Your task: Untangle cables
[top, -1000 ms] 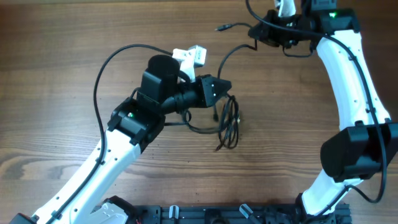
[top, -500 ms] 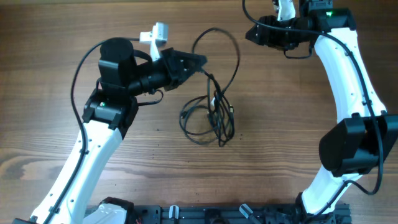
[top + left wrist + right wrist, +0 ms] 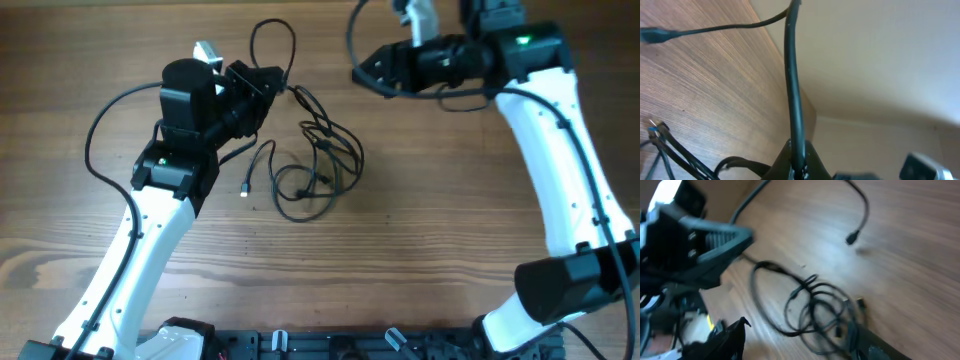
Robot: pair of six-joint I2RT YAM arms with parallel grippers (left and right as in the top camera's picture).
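The cables [image 3: 322,158] lie as a loose black tangle in the middle of the wooden table. One strand rises from the tangle to my left gripper [image 3: 274,80], which is shut on it, and loops on past [image 3: 276,38]. In the left wrist view that cable [image 3: 792,95] runs straight up out of the closed jaws, and a plug end [image 3: 651,34] lies at the far left. A free plug end [image 3: 245,188] rests left of the tangle. My right gripper [image 3: 360,74] hovers up and right of the tangle, open and empty. Its wrist view shows the cables [image 3: 825,311] below it.
The table's far edge [image 3: 811,116] runs close behind the left gripper. A black rail [image 3: 350,345] lines the front edge. Thick black wires [image 3: 110,115] hang along the white arms. The left gripper [image 3: 715,242] shows in the right wrist view.
My left gripper has pulled its cable up and to the left, dragging the tangle along. My right gripper has opened, let go of its cable end, and swung left.
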